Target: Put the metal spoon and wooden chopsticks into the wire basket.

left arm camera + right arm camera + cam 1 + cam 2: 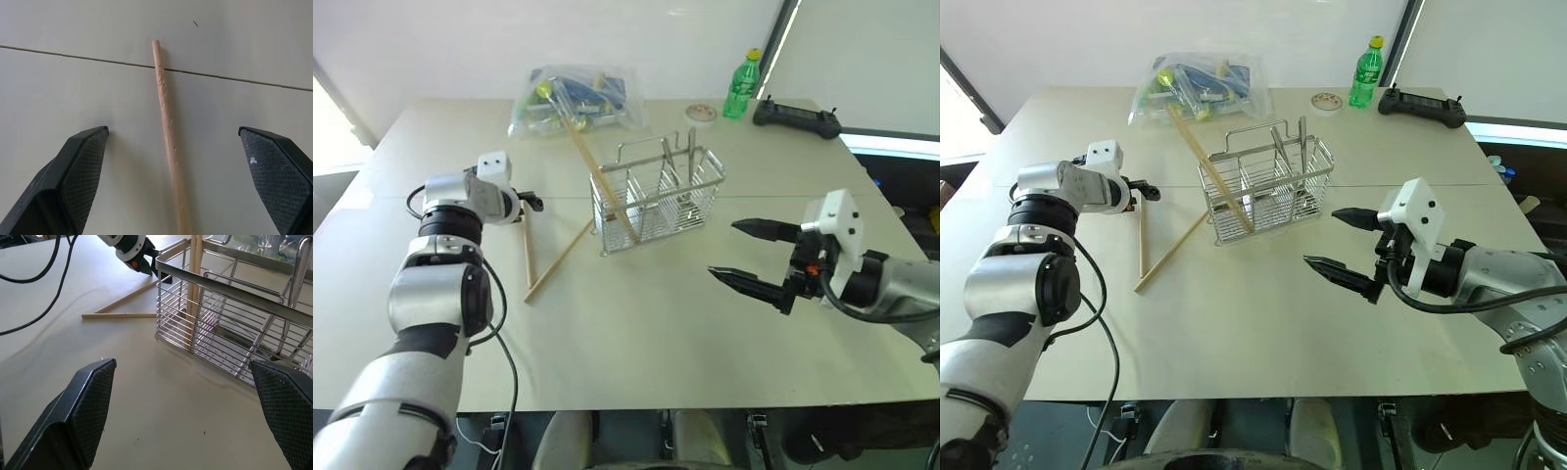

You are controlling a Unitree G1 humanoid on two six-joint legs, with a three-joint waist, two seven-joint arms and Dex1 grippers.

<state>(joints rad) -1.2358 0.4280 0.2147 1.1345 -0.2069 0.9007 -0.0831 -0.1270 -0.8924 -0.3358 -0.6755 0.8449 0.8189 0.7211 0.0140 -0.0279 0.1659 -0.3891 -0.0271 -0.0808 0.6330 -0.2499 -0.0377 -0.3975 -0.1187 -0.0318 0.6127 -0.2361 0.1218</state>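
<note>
The wire basket (656, 201) stands mid-table. Two of the wooden chopsticks (600, 178) lean inside it, and the metal spoon (1301, 142) stands upright in it, handle up. Two more chopsticks lie on the table left of the basket, one straight (526, 257) and one slanted (560, 260). My left gripper (530, 204) is open, low over the far end of the straight chopstick (166, 112), which runs between its fingers without touching them. Right of the basket my right gripper (724, 249) hangs open and empty, pointing at the basket (230, 313).
A clear plastic bag (573, 98) of items lies behind the basket. A green bottle (741, 86), a tape roll (701, 113) and a black controller (796, 117) sit at the far right of the table. A seam (73, 56) crosses the tabletop.
</note>
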